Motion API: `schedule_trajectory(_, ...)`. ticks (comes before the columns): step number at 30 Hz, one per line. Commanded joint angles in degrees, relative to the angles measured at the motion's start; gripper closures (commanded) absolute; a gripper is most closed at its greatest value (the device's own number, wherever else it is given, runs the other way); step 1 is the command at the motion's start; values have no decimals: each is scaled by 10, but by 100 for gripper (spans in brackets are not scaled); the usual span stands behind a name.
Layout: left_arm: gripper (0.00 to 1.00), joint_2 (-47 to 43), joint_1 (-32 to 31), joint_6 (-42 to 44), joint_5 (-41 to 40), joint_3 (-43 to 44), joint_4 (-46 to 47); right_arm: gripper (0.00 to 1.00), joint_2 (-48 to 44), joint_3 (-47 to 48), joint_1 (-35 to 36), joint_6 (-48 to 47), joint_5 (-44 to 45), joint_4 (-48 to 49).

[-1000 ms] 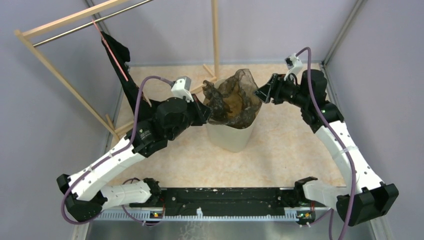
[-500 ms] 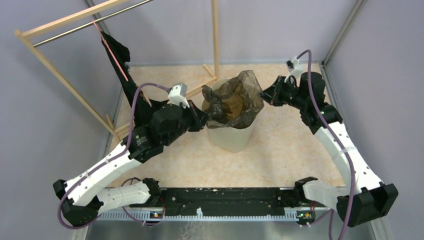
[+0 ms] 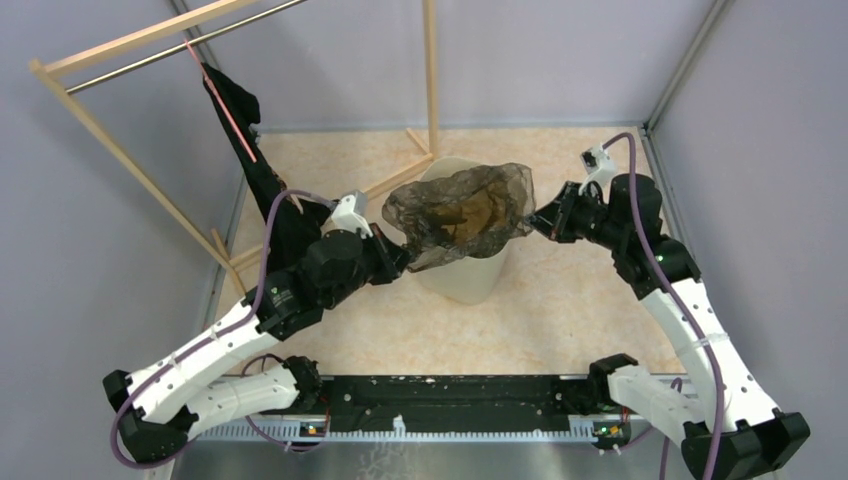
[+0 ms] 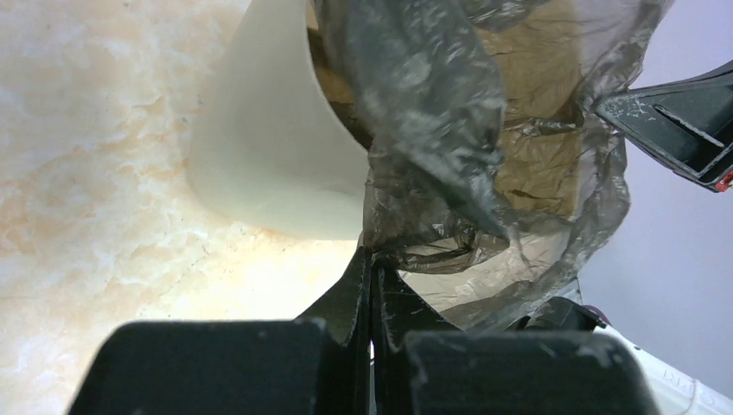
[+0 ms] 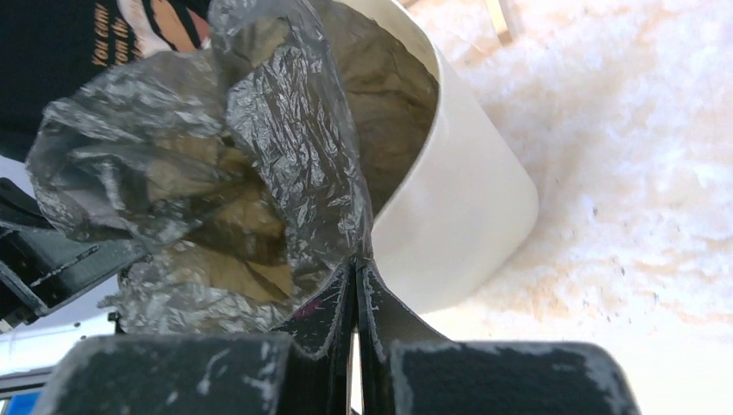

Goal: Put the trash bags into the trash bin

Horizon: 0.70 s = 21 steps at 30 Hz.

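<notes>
Over trash bin (image 3: 462, 278), L/R jaws pinch trash bag (image 3: 460, 205); black cloth (image 5: 39, 52) reads "You com…".

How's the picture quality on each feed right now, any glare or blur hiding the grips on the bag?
Top external: even light, soft shadows, sharp throughout. Left wrist: the near fold of the trash bag film is blurred with smeared glints, and the left gripper body at the bottom edge is soft. Right wrist: the table is blown out to near white, yet the right gripper pinch on the bag stays readable.
</notes>
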Motion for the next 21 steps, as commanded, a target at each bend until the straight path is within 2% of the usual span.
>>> schedule_trajectory(1,100,-9,3,-17,9,-19,16,100,-24,-9,1,-4,30,-11)
schedule_trajectory(11,100,-14,3,-15,-41,-35,-16,100,-11,5,0,-18,120,-39)
schedule_trajectory(21,100,-14,3,-17,-51,-53,-31,100,-27,-1,0,-26,141,-61)
